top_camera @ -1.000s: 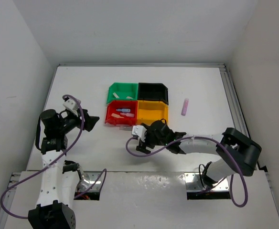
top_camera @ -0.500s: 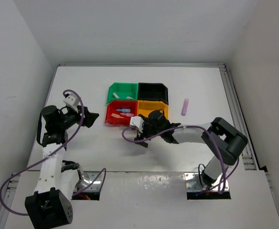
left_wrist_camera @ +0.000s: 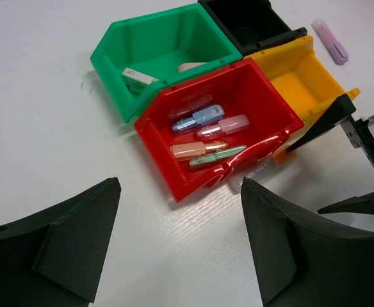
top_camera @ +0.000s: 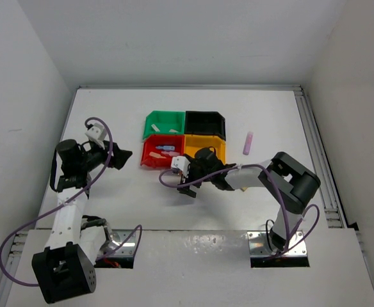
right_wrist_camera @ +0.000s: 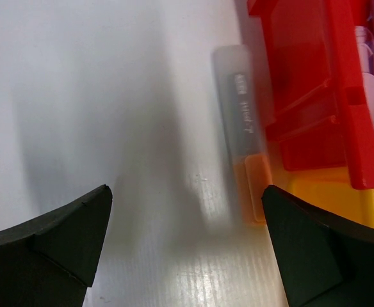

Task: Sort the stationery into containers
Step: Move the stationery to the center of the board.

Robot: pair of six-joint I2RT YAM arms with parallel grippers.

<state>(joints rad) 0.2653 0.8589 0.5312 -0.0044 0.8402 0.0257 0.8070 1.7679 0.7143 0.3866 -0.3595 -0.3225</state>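
Right wrist view, clear orange-capped stick beside red bin, print unreadable, right fingers and left fingers spread, empty

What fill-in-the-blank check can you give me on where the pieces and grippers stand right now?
The coloured sticks lie in the ___ bin.
The two pale blocks lie in the ___ bin.
The clear stick on the table has an ___ end.
The left gripper and right gripper both stand ___.
Missing: red, green, orange, open.
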